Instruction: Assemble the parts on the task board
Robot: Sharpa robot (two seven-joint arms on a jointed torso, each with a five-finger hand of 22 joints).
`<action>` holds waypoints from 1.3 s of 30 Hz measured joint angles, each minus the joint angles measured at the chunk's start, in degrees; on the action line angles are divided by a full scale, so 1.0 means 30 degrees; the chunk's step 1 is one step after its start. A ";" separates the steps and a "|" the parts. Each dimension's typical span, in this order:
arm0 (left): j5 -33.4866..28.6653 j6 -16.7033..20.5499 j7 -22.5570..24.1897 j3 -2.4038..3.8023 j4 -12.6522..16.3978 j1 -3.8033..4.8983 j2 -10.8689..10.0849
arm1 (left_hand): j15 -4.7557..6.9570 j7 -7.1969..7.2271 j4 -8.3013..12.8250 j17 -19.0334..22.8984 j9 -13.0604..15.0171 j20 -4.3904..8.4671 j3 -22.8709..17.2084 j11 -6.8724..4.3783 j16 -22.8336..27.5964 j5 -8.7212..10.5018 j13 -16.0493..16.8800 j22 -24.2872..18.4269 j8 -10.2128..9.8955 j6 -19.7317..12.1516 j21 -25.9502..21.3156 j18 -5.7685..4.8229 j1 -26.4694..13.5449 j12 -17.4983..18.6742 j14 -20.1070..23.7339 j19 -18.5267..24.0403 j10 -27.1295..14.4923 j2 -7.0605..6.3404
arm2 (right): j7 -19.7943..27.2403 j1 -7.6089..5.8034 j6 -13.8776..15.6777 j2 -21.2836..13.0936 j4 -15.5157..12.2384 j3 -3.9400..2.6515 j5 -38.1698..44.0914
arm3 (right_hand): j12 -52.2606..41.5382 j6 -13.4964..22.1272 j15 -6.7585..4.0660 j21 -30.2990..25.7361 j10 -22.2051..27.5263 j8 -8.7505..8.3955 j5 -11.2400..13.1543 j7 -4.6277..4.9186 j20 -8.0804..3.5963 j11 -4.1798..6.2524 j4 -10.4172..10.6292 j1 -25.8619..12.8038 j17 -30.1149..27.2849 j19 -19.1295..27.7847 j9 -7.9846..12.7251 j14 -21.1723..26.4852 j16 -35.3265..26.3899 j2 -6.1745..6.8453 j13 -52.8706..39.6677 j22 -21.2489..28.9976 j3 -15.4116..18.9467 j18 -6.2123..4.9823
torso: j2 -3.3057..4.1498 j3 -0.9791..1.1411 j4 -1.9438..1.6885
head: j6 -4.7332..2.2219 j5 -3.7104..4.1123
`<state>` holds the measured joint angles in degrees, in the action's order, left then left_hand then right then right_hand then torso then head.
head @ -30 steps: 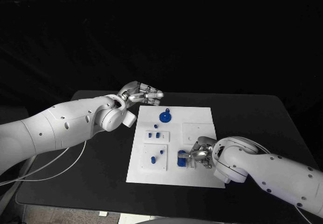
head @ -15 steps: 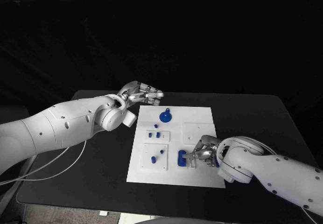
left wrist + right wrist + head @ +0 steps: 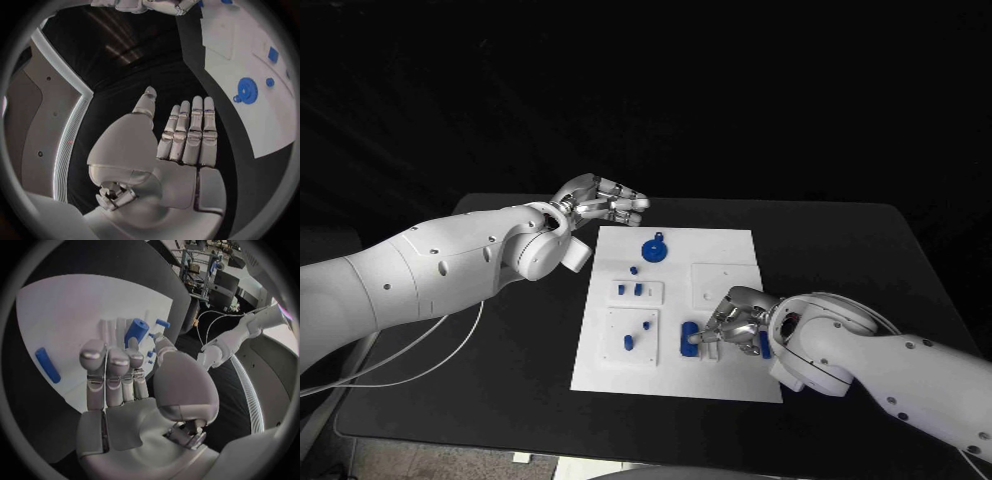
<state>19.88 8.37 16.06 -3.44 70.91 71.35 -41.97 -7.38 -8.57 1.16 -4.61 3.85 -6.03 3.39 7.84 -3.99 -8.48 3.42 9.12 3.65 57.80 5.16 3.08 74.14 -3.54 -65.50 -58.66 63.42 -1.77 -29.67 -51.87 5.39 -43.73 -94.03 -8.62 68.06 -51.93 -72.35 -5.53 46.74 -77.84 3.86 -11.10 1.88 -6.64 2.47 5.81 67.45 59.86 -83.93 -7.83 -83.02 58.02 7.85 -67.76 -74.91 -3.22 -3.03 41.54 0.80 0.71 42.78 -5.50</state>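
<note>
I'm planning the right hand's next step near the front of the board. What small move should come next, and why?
Probably close the right hand on the blue cylinder by its fingertips: its fingers look apart, holding nothing, over the task board. The left hand hovers open off the board.

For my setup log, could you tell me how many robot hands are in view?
2. The left hand is open beyond the task board's far left corner; the right hand is over its near part.

My arms (image 3: 430,270) are glossy white shells dotted with dark screws — each robot hand (image 3: 181,145) segmented silver.
</note>
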 measured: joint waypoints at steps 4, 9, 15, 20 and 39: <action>0.0002 0.0000 -0.0020 0.0000 -0.0007 0.0000 0.0001 | 0.0000 0.0000 0.0000 0.0000 0.0000 0.0000 0.0000 0.0001 0.0000 0.0000 0.0000 0.0000 0.0000 0.0000 0.0000 0.0001 0.0000 0.0000 0.0000 0.0000 0.0000 0.0000 | 0.0216 0.0037 -0.0292 -0.0024 -0.0034 -0.0001 -0.0138 | -0.0079 -0.0651 -0.0074 0.0034 -0.0112 0.0000 0.0000 -0.0330 -0.0007 0.0112 -0.0446 0.0350 0.0049 -0.0007 -0.1305 -0.0074 0.0039 0.0048 -0.0051 0.0000 0.0105 0.0002 | 0.0000 -0.0007 0.0011 | 0.0004 0.0007; 0.0003 0.0000 -0.0042 -0.0001 -0.0010 0.0000 0.0002 | 0.0000 -0.0001 0.0000 0.0000 0.0000 0.0000 0.0000 0.0001 0.0000 0.0000 0.0000 0.0001 0.0000 0.0000 -0.0001 0.0000 0.0000 0.0000 0.0000 0.0000 0.0001 0.0000 | 0.0184 0.0129 -0.0590 0.0030 -0.0008 -0.0001 -0.0047 | -0.0079 -0.0799 -0.0140 0.0034 -0.0160 -0.0008 -0.0077 -0.0580 -0.0177 0.0309 -0.0914 0.0551 0.0109 -0.0036 -0.6154 -0.0141 0.0039 -0.0002 -0.0132 0.0000 -0.0045 0.0002 | -0.0004 -0.0018 0.0011 | 0.0005 0.0022; 0.0005 0.0000 -0.0062 -0.0005 -0.0012 0.0000 0.0006 | 0.0000 -0.0001 0.0000 0.0000 0.0000 0.0000 0.0000 0.0002 0.0000 0.0000 0.0001 0.0001 0.0000 0.0000 -0.0001 0.0000 0.0000 0.0000 0.0000 0.0000 0.0002 0.0000 | -0.0183 0.0207 -0.0632 0.0175 0.0088 0.0003 0.0335 | 0.0010 -0.0678 -0.0209 0.0142 -0.0299 0.0038 -0.0150 -0.0982 -0.0313 0.0580 -0.1420 0.0551 0.0233 -0.0036 -1.2389 -0.0210 0.0039 -0.0002 -0.0189 0.0001 -0.0706 0.0003 | -0.0005 -0.0027 -0.0015 | -0.0007 0.0046; 0.0006 -0.0003 -0.0084 -0.0007 -0.0012 0.0000 0.0006 | 0.0000 -0.0068 0.0000 0.0001 0.0000 0.0000 0.0000 0.0003 0.0000 0.0000 -0.0001 -0.0042 0.0000 -0.0067 -0.0001 0.0001 0.0000 0.0000 0.0000 0.0000 0.0003 0.0000 | -0.0600 0.0256 -0.0545 0.0370 0.0188 0.0004 0.0627 | 0.0010 -0.0610 -0.0209 0.0142 -0.0299 -0.0001 -0.0204 -0.1051 -0.0312 0.0579 -0.1356 0.0551 0.0243 -0.0037 -1.3182 -0.0210 0.0039 -0.0002 -0.0189 0.0001 -0.0866 0.0004 | -0.0005 -0.0027 -0.0024 | 0.0013 0.0062; 0.0010 -0.0030 -0.0150 -0.0014 -0.0014 -0.0001 0.0002 | 0.0000 -0.0069 0.0000 0.0001 0.0000 0.0000 0.0000 0.0004 0.0000 0.0000 -0.0001 -0.0040 0.0000 -0.0067 0.0000 -0.0001 0.0000 0.0000 0.0000 0.0000 0.0004 0.0000 | -0.1468 0.0351 0.0040 0.0760 0.0438 0.0003 0.1363 | -0.0076 -0.0606 -0.0203 0.0369 -0.0367 -0.0001 0.0352 -0.1046 -0.0309 0.0647 -0.2287 0.0120 0.0319 -0.0035 -1.3214 -0.0204 0.0143 -0.0361 -0.0287 0.0002 -0.3052 0.0002 | 0.0004 -0.0013 -0.0026 | 0.0104 0.0073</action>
<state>19.91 8.28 15.61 -3.48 70.87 71.35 -41.96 -7.38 -8.78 1.16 -4.60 3.85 -6.03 3.39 7.86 -3.99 -8.48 3.41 9.00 3.65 57.60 5.16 3.07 74.14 -3.54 -65.50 -58.66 63.43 -1.77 -34.07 -50.82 5.51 -41.45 -92.72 -8.61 72.15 -52.16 -74.17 -6.14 47.85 -78.94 3.85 -10.04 -1.25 -7.57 4.41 -1.05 67.81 60.82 -84.03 -47.47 -83.63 58.45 6.77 -68.63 -74.91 -12.37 -3.03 41.56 0.76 0.63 43.09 -5.28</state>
